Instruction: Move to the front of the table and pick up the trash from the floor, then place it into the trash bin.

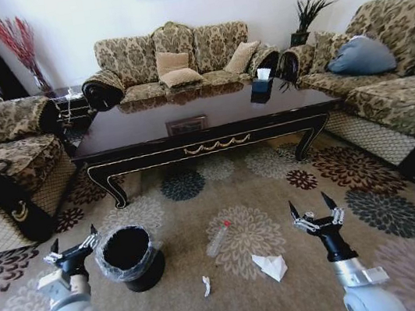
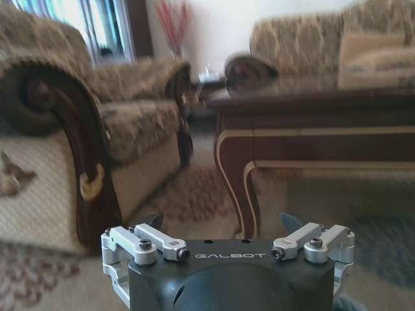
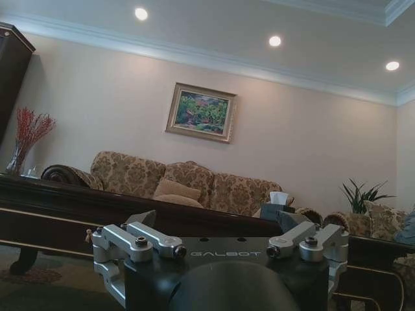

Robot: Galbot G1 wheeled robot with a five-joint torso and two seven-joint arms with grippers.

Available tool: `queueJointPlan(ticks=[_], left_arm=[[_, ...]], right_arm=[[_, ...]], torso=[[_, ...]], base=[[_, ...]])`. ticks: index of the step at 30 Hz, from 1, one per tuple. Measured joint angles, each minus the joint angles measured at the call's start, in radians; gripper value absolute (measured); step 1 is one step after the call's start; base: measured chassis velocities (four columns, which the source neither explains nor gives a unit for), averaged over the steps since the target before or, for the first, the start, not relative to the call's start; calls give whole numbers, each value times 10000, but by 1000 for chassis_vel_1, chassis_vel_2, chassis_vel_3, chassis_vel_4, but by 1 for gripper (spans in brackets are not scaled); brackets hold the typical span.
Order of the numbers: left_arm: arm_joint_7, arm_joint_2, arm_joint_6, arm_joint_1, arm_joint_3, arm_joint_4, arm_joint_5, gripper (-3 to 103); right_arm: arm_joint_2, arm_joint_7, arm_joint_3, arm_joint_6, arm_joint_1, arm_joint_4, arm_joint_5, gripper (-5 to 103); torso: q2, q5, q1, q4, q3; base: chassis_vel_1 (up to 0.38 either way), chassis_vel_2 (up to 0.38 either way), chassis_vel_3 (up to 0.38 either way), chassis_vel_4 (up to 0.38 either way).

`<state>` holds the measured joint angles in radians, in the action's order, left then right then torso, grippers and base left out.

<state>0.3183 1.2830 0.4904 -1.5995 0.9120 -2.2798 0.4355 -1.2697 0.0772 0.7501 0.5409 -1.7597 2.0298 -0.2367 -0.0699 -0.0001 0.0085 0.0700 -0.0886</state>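
Here both arms hang low in front of the robot, as if the base has only just drawn up to the litter. The right gripper (image 1: 315,207) has its two dark fingers spread apart with nothing between them, and it hovers above the rug (image 1: 369,177), pointing toward the table (image 1: 187,123); that looks like a ready pose, not a reach. The left gripper (image 1: 74,244) is likewise spread and empty, level with the trash bin (image 1: 131,257) and just beside its rim, probably moving in to grip it.

Between the two grippers, on the patterned rug, lies the trash. The crumpled white paper wad (image 1: 271,265) sits nearest the right gripper, a flattish folded lump with sharp creases. The clear plastic bottle (image 1: 218,239) lies on its side a little farther toward the table, its red cap pointing that way. A tiny white scrap (image 1: 206,285) lies close to the bin's foot. I can't pick out any dark round piece against the rug's pattern.

The bin is a small round black bucket with a thin translucent liner folded over its rim, standing upright and open-mouthed near the table's left front corner, though well short of it. A black tissue box (image 1: 262,86) stands by the tabletop's far right corner.
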Motion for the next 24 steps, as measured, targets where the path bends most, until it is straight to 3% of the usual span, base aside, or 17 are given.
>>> queueJointPlan(ticks=[2,3,8,18,24], left_arm=[[2,-36,288,18,30,-40,117,100],[-3,-143,1132,105,172,-101,391,100],[-607,-458,2493,345,508,271,1031,100],[-761,-705,2523,739,338,1390,746,100],[-1557,-1003,1807,1409,19,2659,809,100]], right_arm=[[-8,13,-1,17,2,-11,8,100],[-21,42,-4,65,12,-46,20,100],[-20,63,-3,195,86,-158,-14,100],[15,-16,5,246,155,-277,-74,100],[28,-20,-24,248,195,-348,-54,100]], torso=[[0,0,0,0,0],[0,1,0,1,0],[1,0,1,-1,0],[0,1,-3,2,3],[0,1,2,2,-2]], base=[[0,0,0,0],[0,0,0,0],[76,-61,-75,87],[76,-87,-81,70],[-4,6,10,-18]])
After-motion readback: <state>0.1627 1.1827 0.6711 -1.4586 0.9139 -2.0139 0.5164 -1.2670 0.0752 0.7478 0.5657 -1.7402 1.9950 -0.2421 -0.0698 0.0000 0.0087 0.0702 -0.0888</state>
